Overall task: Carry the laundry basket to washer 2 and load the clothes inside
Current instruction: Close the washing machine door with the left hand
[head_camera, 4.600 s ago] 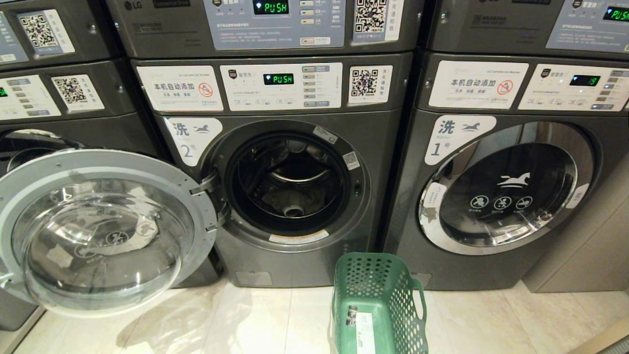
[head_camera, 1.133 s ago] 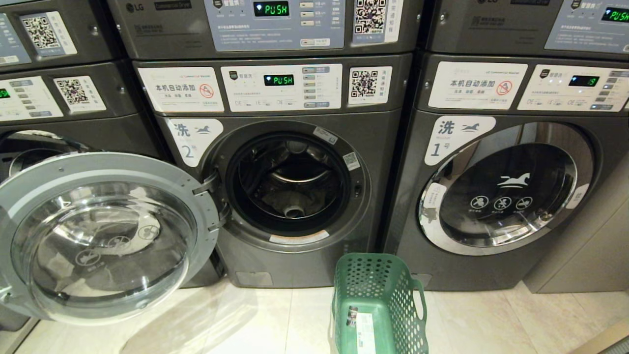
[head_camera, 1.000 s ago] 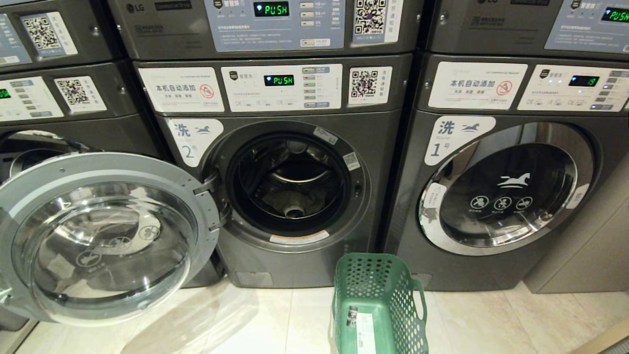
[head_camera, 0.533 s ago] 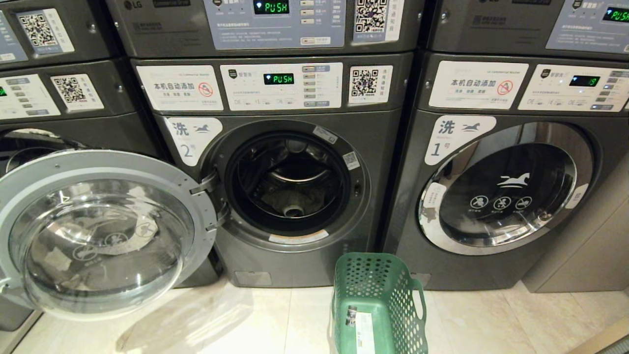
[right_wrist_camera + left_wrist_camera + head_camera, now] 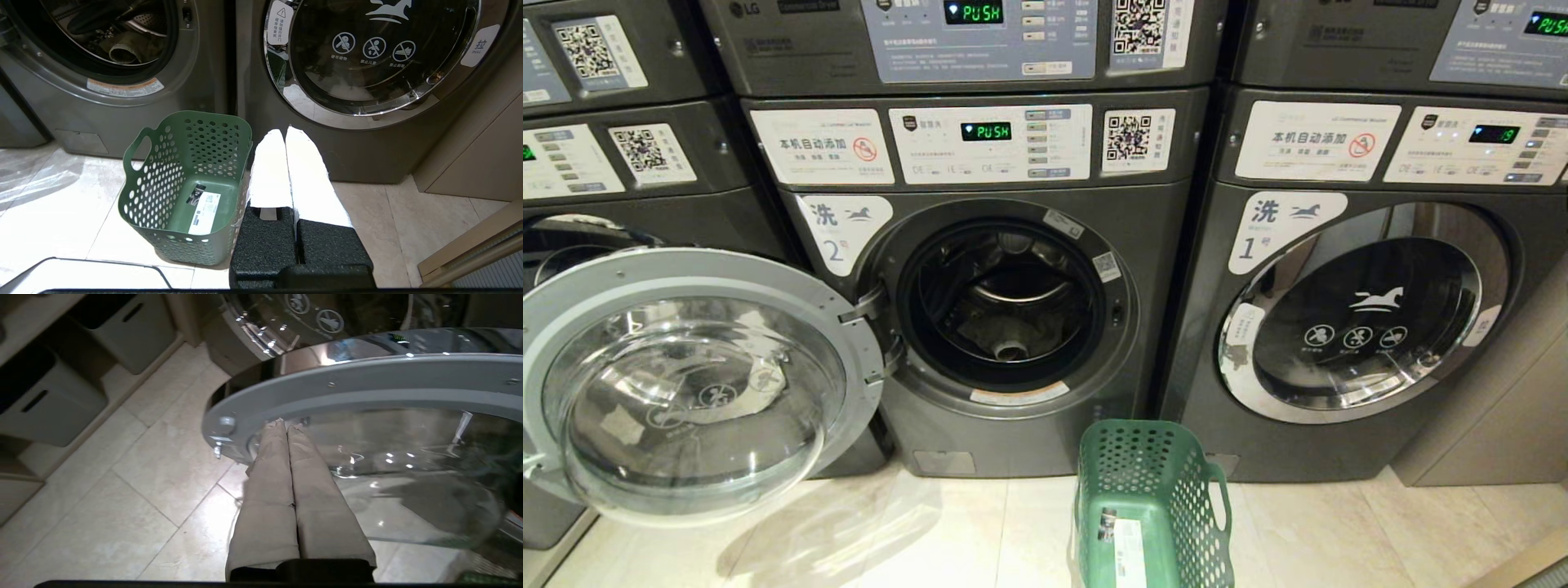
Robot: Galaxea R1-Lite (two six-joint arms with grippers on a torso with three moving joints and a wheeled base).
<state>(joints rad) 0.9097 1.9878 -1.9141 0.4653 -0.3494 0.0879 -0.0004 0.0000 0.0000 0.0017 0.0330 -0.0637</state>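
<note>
The dark green perforated plastic laundry basket [image 5: 1152, 506] stands empty on the floor; the grey-beige clothes [image 5: 1001, 331] lie inside dark grey washer 2 [image 5: 1005, 302]. The left gripper [image 5: 287, 426], pressed shut and holding nothing, sits at the rim of the washer's open chrome-rimmed glass door [image 5: 367, 388]. Closing it well probably means a steady push near that outer edge, swinging it until it latches

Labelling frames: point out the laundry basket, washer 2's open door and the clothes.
laundry basket [image 5: 1147, 490], head view, perforated back wall.
open door [image 5: 686, 392], head view, middle of the glass bowl.
clothes [image 5: 988, 331], head view, grey-beige fabric low in washer 2's drum.
</note>
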